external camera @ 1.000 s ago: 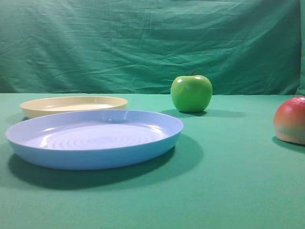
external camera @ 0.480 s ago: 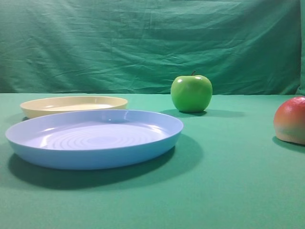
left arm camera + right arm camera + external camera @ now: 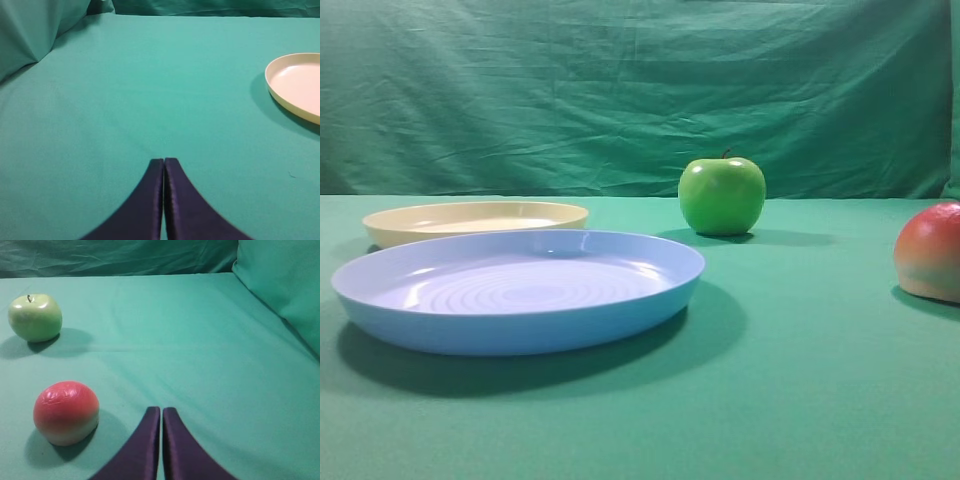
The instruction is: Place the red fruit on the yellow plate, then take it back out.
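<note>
The red fruit, red on top and pale at its base, rests on the green cloth at the right edge of the high view. In the right wrist view this fruit lies to the left of my right gripper, which is shut and empty. The yellow plate sits at the back left, empty. Only part of the plate shows at the right of the left wrist view, well away from my left gripper, shut on nothing. Neither gripper appears in the high view.
A larger light-blue plate stands in front of the yellow one. A shiny green apple sits behind, also seen as the apple beyond the red fruit. A green cloth backdrop rises behind the table.
</note>
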Controlling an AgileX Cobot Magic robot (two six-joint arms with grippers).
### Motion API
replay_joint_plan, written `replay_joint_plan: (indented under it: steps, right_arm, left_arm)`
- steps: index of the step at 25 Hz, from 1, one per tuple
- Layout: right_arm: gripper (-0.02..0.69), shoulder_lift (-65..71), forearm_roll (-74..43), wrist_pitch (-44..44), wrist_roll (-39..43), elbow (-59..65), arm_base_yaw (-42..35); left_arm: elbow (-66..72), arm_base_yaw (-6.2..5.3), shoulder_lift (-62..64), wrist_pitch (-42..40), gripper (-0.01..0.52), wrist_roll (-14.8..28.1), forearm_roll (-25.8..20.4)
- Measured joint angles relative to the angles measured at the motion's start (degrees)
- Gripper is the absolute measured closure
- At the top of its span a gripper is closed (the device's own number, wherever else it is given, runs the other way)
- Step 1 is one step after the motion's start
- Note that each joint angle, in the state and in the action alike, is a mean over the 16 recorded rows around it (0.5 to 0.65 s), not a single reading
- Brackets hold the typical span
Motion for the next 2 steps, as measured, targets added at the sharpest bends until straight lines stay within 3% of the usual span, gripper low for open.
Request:
replay_joint_plan:
  steps: [2]
  right_arm:
    - [0.665, 0.0, 0.0, 0.0, 0.0, 0.0, 0.0]
  left_arm:
    - [0.0, 0.0, 0.0, 0.0, 0.514, 0.0, 0.0]
